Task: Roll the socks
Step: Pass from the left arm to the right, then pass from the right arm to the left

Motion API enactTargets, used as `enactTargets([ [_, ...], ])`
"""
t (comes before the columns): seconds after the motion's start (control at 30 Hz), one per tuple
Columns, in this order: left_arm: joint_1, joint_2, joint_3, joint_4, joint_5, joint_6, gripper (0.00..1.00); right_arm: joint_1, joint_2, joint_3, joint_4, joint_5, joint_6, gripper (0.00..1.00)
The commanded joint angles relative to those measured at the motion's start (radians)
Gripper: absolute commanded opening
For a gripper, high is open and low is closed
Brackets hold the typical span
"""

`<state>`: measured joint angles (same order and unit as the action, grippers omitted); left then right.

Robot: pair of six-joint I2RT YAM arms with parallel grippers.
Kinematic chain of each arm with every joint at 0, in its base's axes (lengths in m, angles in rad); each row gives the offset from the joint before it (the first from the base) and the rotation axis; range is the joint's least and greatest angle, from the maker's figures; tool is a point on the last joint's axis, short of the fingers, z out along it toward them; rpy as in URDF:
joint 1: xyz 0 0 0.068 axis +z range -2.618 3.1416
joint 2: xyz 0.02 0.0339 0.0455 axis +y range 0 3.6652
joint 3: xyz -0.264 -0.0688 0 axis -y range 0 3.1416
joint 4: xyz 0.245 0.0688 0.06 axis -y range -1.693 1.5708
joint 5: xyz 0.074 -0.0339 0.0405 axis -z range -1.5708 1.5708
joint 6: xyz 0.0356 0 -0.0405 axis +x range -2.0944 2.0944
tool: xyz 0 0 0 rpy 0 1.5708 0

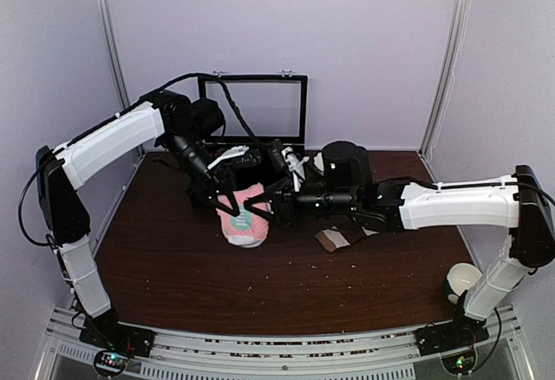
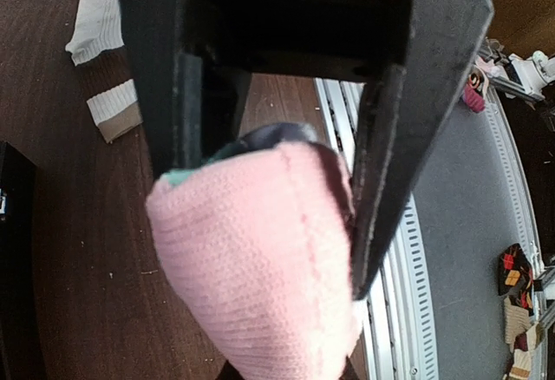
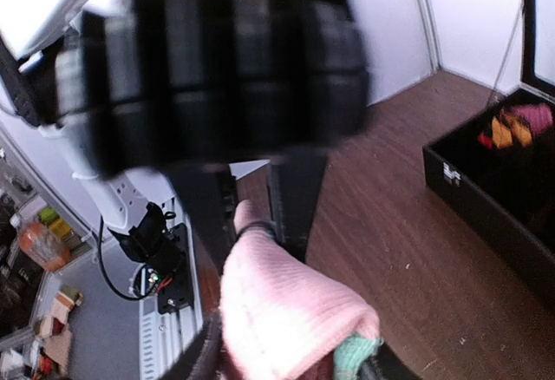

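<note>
Left wrist view: the left gripper [image 2: 277,198] is seen clenched on the pink sock [image 2: 260,267]. The sock's ribbed knit is folded into a rounded, bulging lobe between the matte black fingers [image 2: 381,163], and a sliver of mint fabric is exposed at its upper edge. From above, the sock is held over the middle of the dark wood-grain table [image 1: 173,267], its white lower end well above the surface. The right gripper [image 1: 270,211] is pressed up beside it, and that claw is closed on the fabric too. A short sock [image 1: 332,239], banded in brown and cream with a ribbed cuff, is seen lying flat on the table just to the right.
</note>
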<state>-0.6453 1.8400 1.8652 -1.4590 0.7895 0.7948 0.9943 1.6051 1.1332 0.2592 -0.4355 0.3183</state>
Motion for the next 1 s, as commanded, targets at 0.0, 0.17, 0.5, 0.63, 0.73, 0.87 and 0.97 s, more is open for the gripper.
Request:
enactTargets([
  [0.0, -0.008, -0.050, 0.047, -0.011, 0.051, 0.010, 0.00, -0.010, 0.036, -0.011, 0.095, -0.122, 0.093, 0.31],
  [0.17, -0.022, -0.076, 0.036, 0.021, -0.004, -0.016, 0.04, -0.012, 0.050, -0.023, 0.163, -0.159, 0.149, 0.00],
  [0.5, -0.027, -0.284, 0.011, 0.317, -0.531, -0.123, 0.98, 0.001, 0.024, 0.034, 0.045, -0.005, 0.143, 0.00],
  [0.63, -0.011, -0.409, -0.157, 0.551, -0.880, -0.249, 0.98, 0.026, 0.017, 0.072, -0.022, 0.051, 0.040, 0.00],
  [0.73, 0.003, -0.458, -0.205, 0.490, -0.748, -0.119, 0.96, 0.032, 0.028, 0.104, -0.052, 0.090, 0.011, 0.00],
  [0.87, -0.079, -0.502, -0.304, 0.500, -0.737, -0.081, 0.98, 0.041, 0.036, 0.118, -0.010, 0.134, 0.032, 0.00],
  [0.97, -0.129, -0.504, -0.340, 0.500, -0.701, -0.123, 0.98, 0.045, 0.055, 0.151, -0.002, 0.163, 0.065, 0.00],
])
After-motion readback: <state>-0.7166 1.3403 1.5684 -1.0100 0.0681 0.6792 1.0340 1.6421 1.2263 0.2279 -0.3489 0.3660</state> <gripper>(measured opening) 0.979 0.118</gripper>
